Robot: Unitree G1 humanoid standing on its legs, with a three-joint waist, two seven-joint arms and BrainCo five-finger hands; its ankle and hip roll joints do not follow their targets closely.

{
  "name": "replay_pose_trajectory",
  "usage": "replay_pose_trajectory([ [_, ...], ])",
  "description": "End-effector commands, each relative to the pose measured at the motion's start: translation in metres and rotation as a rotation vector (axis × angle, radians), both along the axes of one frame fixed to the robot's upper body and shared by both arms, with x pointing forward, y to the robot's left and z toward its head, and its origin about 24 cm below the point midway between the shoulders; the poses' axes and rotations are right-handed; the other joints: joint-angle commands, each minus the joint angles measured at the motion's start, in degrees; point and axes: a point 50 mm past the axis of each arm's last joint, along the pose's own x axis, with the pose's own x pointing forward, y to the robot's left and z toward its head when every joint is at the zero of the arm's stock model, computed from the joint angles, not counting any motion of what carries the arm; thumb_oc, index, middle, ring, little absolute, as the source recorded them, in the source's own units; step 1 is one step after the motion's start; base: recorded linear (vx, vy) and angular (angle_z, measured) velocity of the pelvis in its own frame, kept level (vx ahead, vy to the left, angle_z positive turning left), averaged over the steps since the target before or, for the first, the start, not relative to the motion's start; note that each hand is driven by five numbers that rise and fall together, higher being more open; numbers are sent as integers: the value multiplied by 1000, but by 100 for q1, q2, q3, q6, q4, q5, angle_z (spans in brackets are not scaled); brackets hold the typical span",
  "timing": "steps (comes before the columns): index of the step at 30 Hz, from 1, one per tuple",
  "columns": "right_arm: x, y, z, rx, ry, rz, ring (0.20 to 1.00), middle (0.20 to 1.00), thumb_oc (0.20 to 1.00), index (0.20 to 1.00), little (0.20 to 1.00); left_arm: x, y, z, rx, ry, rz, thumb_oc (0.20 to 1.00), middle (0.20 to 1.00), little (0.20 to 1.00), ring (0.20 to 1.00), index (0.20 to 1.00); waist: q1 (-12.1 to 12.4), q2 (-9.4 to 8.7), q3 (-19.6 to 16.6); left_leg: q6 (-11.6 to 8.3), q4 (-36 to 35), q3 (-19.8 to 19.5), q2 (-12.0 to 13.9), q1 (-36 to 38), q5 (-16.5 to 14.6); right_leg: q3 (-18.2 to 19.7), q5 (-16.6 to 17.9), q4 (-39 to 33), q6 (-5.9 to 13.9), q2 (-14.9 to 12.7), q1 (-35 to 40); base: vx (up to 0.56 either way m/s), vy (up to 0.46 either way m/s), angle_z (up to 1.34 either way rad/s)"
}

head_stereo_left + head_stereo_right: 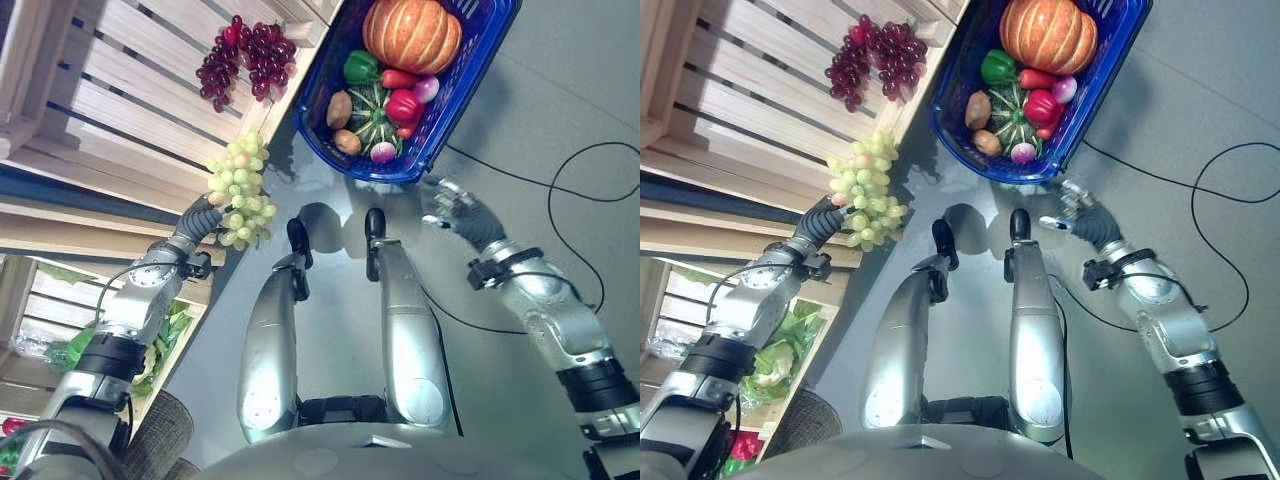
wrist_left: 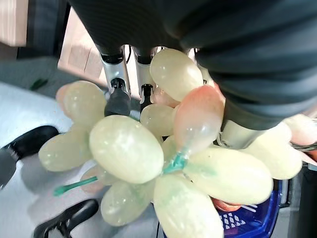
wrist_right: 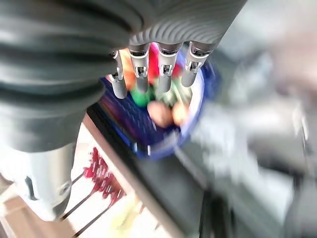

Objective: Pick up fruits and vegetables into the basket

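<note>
Presently the left hand [image 1: 203, 213] holds a bunch of pale green plastic grapes [image 1: 240, 192], fingers curled round it in the left wrist view, the bunch clear of the slatted pale wooden crate shelf [image 1: 120, 110] and hanging just off its edge. This reads as the carry step: grapes lifted, not yet delivered. The blue plastic mesh basket [image 1: 470, 75] sits on the grey floor near the shelf, already loaded with an orange ribbed pumpkin [image 1: 411, 33] and mixed vegetables. Next move, by my judgement: swing the bunch across over the basket and release. A dark red grape bunch [image 1: 248, 52] lies on the shelf. The right hand [image 1: 446, 205] hovers just beside the basket's near rim, fingers straight, holding nothing. The left thumb's grip is hidden behind the grapes.
</note>
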Motion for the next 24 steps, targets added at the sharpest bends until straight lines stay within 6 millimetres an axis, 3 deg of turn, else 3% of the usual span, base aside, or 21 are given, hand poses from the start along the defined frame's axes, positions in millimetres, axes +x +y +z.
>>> replay_pose_trajectory([
  [1, -2, 10, 11, -34, -97, 27, 1000, 1000, 1000, 1000, 1000, -8, 0, 15, 75, -64, -51, 200, 200, 200, 200, 200, -52, 174, -253, 479, 159, 478, -426, 177, -635, -101, 11, -485, 309, 240, 343, -2, 5, 7],
  [8, 3, -5, 62, -617, -575, -226, 1000, 1000, 1000, 1000, 1000, -19, -13, 30, 39, -29, -225, 200, 200, 200, 200, 200, -73, 365, -253, 533, 39, 538, -464, 399, -622, -46, -25, -505, 315, 225, 493, 9, 69, 4],
  [10, 4, -7, 72, -707, -657, -250, 1000, 1000, 1000, 1000, 1000, -21, -19, 31, 13, -10, -275, 200, 200, 200, 200, 200, -87, 406, -253, 546, 44, 553, -470, 448, -652, -24, -53, -501, 320, 217, 538, -17, 75, -2],
  [12, 4, -8, 88, -856, -815, -299, 1000, 1000, 1000, 1000, 1000, -23, -27, 34, -19, 15, -341, 200, 200, 200, 200, 200, -82, 448, -253, 585, 13, 615, -467, 353, -519, -39, 119, -592, 298, 195, 461, -34, 32, -1],
  [13, 5, -8, 88, -875, -822, -303, 1000, 1000, 1000, 1000, 1000, -25, -29, 32, -27, 31, -352, 200, 200, 200, 200, 200, -77, 452, -253, 556, 62, 559, -482, 483, -681, -11, -43, -533, 338, 196, 589, 0, 0, 0],
  [14, 7, -8, 96, -906, -870, -325, 1000, 1000, 1000, 1000, 1000, -24, -32, 35, -47, 37, -372, 200, 200, 200, 200, 200, -71, 465, -253, 594, 21, 620, -470, 368, -532, -44, 130, -604, 307, 181, 481, 0, 0, 0],
  [18, 12, -8, 118, -1103, -1071, -405, 1000, 1000, 1000, 1000, 1000, -28, -47, 30, -221, 191, -487, 200, 200, 200, 200, 200, -31, 456, -253, 602, 64, 590, -483, 399, -598, -59, 139, -618, 359, 157, 549, -35, -37, 0],
  [24, 13, 2, 123, -1149, -1164, -355, 1000, 1000, 1000, 1000, 1000, -45, -69, 19, -444, 361, -632, 200, 200, 200, 200, 200, 53, 398, -253, 635, 40, 523, -505, 405, -627, -112, 211, -729, 414, 153, 619, -31, -70, 3],
])
